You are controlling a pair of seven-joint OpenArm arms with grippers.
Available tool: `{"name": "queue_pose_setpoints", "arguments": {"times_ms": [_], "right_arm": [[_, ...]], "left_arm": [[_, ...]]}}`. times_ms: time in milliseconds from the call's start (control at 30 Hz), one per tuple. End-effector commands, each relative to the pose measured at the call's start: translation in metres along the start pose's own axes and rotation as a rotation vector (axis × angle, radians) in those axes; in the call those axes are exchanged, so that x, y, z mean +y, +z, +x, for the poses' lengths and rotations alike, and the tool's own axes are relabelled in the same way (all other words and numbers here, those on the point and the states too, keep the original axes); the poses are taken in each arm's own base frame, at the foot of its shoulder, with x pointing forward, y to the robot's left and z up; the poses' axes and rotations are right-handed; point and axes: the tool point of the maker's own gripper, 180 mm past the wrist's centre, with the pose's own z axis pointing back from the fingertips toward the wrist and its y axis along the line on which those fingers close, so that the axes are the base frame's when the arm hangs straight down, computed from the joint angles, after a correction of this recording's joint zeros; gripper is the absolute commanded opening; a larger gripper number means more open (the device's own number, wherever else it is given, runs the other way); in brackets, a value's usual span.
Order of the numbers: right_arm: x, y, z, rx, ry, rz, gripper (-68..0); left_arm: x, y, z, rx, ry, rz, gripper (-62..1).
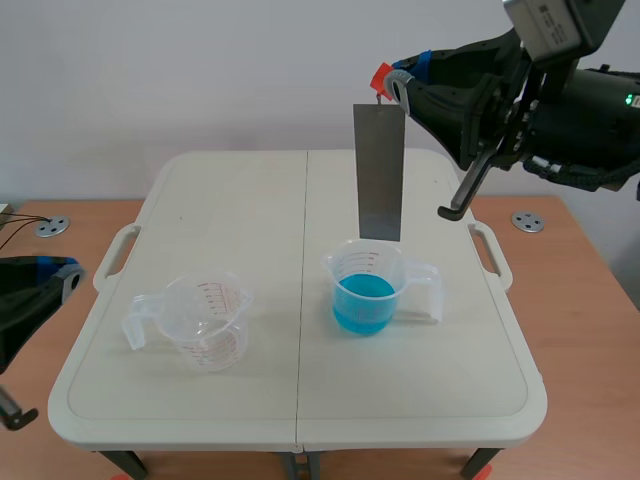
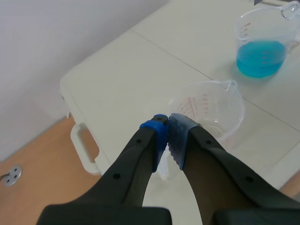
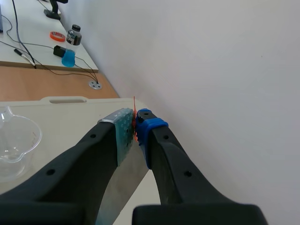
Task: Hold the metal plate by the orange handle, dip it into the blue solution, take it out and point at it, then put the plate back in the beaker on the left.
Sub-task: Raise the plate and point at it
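Scene view: metal plate vert.; orange handle up top.

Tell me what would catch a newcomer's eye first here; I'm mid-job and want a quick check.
The tall metal plate hangs upright from the right gripper, which is shut on its orange handle, its lower edge just above the beaker of blue solution right of the table's middle. Next comes the empty clear beaker on the table's left side, and the left gripper, shut on nothing, nearby.
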Motion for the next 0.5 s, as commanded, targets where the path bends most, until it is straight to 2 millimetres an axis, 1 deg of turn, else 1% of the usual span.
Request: {"name": "queue_pose_setpoints", "arguments": {"times_ms": [0,200,333,467], "right_arm": [[-0.007,0.0,0.016,-0.046,0.022,-0.006,-66.3],[-0.007,-0.001,0.026,-0.069,0.03,-0.006,-66.3],[-0.006,-0.002,0.031,-0.078,0.042,-0.002,-66.3],[-0.006,-0.002,0.033,-0.083,0.044,-0.002,-66.3]], "left_arm": [[0.001,-0.009,0.016,-0.048,-0.009,-0.001,-57.3],[0.0,-0.044,0.035,-0.076,-0.019,-0.013,-57.3],[-0.007,-0.064,0.047,-0.098,-0.005,-0.025,-57.3],[-0.016,-0.083,0.05,-0.1,0.005,-0.044,-57.3]]}}
